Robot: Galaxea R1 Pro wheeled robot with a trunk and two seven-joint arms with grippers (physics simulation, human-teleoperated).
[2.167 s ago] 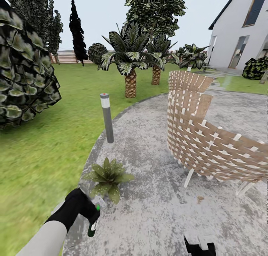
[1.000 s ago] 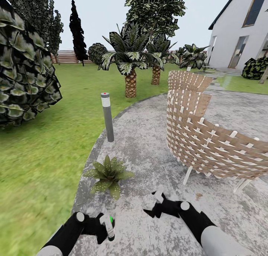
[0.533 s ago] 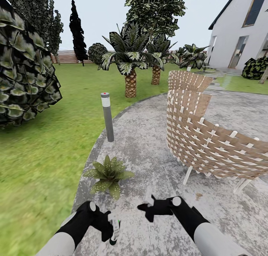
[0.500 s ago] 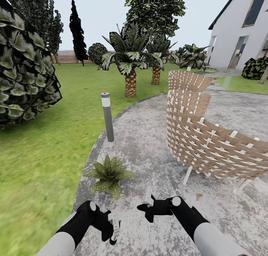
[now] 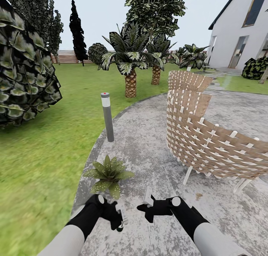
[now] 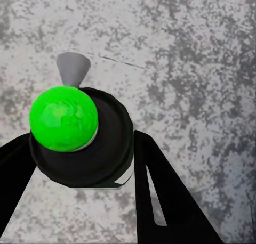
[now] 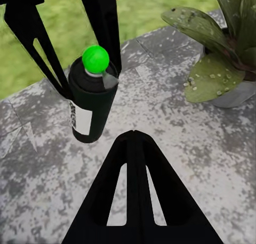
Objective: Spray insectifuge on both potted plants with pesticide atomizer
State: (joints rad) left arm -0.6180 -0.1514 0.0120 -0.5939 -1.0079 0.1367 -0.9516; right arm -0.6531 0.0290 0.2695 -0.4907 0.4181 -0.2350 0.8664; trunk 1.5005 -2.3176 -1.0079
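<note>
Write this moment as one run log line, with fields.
left gripper: shut on atomizer | right gripper: empty, facing atomizer | potted plant: ahead on paving

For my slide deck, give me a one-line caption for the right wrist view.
Left gripper holds the pesticide atomizer upright above the grey paving, beside a potted plant.

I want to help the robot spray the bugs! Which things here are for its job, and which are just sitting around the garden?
For the job:
pesticide atomizer, held in the left gripper
potted plant
right gripper, close by

Just sitting around:
bollard lamp
woven chairs
palms
big shrub
house
</note>
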